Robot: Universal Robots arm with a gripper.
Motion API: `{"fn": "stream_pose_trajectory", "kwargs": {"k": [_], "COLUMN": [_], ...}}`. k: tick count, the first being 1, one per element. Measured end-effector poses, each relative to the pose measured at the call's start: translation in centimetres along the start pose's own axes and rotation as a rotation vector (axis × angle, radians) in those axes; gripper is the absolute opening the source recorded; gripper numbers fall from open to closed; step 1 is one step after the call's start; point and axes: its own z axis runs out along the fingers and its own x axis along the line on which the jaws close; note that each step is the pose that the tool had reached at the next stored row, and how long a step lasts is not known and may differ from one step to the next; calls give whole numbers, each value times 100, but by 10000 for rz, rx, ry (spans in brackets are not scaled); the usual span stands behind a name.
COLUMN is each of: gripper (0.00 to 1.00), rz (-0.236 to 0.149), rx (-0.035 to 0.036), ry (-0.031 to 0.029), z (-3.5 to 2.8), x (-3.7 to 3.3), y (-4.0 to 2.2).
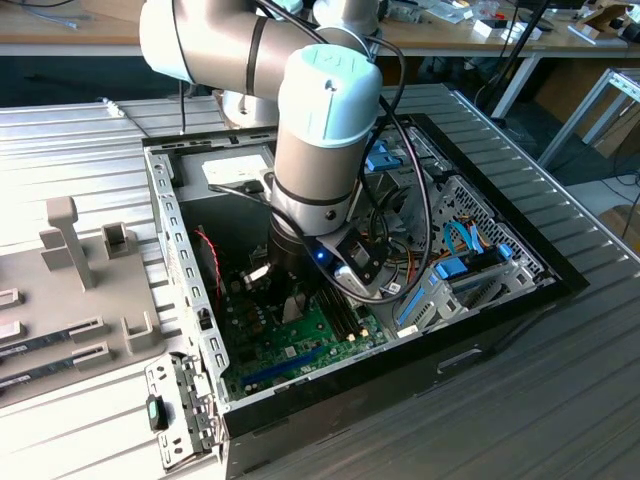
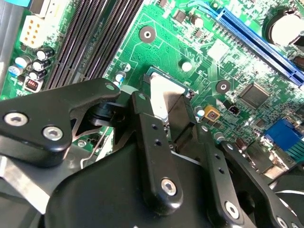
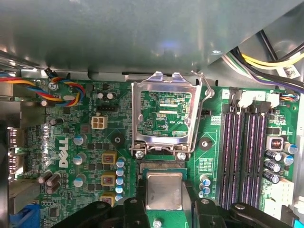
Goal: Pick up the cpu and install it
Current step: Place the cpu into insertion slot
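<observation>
Gripper [image 3: 164, 209] clamped on the cpu [image 3: 164, 191], directly over the open socket [image 3: 166, 118]; above the motherboard [image 3: 95, 142]. Memory slots [image 3: 244, 152] beyond the socket.

Lighting is even and bright. The case wall [image 3: 118, 33] above the motherboard [image 3: 71, 142] is blurred, with soft glare. Close black hand [image 2: 164, 107] linkages appear slightly defocused.

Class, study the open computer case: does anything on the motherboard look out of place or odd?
The socket's metal retention frame stands flipped open. The cpu sits between the tool's fingers over the socket, not seated. Expected mid-install; no damage visible.
</observation>
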Motion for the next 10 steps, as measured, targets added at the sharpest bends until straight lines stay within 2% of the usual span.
{"fn": "stream_pose_trajectory", "kwargs": {"k": [6,10], "gripper": [40,40], "rz": [15,228], "rx": [0,5], "ry": [-13,2], "z": [-33,-35], "x": [24,25], "y": [0,9]}}
